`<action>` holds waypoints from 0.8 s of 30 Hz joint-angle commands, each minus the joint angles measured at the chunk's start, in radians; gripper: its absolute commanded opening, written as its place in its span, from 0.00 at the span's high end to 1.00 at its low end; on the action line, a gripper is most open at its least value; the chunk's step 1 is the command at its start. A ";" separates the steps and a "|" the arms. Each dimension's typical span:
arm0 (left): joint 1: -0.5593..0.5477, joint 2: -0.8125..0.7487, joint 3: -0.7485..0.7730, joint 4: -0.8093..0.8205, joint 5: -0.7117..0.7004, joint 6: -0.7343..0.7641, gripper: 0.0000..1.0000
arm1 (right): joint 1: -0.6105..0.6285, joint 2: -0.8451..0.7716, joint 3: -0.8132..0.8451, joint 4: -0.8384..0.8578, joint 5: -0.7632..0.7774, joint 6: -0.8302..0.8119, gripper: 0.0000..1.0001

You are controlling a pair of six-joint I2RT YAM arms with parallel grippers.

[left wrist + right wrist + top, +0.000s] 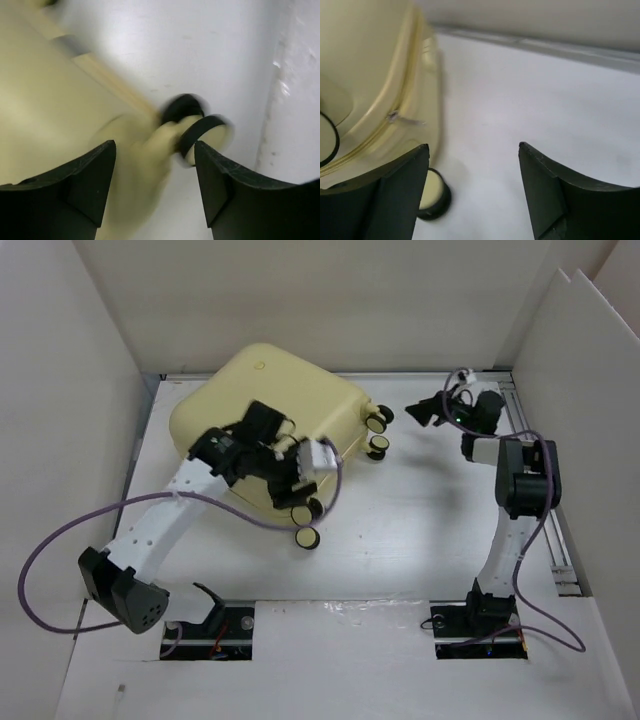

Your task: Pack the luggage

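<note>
Left arm [160, 525]: nearest item, white links, reaching from the table's near edge up to the luggage.

Table [400, 540]: white top, boxed by pale panels [60, 390] on the left, far and right sides.

Luggage [270, 390]: pale yellow hard shell, rounded corners, lying flat and shut at the far-left part of the table, wheels toward the middle.

Right arm [515, 490]: standing along the right edge, bent over to the left near the far edge.

Left gripper [155, 145]: over the luggage's near wheel corner; fingers [85, 180] spread, pinching nothing. The view is blurred, and contact with the shell cannot be told.

Right gripper [474, 147]: just beside the luggage's far wheel pair, clear of it; fingers spread over bare table, pinching nothing.

Cable [40, 550]: purple, looping from the left arm toward the left edge.

Wheels: four, black with yellow hubs; one pair [378, 420] at the far side, one pair [307, 537] nearer.

Zip pull [402, 119]: small, on the seam, seen from the right wrist.
</note>
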 commanded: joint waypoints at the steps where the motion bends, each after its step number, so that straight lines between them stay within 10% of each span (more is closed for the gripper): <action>1: 0.227 -0.003 0.246 0.056 -0.017 -0.368 0.39 | -0.101 -0.095 0.061 -0.067 0.113 -0.080 0.21; 7: 0.247 0.028 0.446 0.147 -0.019 -0.518 0.23 | 0.005 -0.029 0.419 -0.544 0.289 -0.309 0.21; 11: 0.314 0.028 0.398 0.217 -0.407 -0.719 0.24 | 0.111 0.090 0.638 -0.609 0.371 -0.336 0.21; 18: 0.924 0.026 0.213 0.206 -0.469 -0.885 0.59 | 0.252 0.253 0.841 -0.675 0.438 -0.336 0.26; 24: 0.956 0.084 -0.075 0.260 -0.490 -0.838 0.68 | 0.323 0.288 0.869 -0.675 0.391 -0.336 0.29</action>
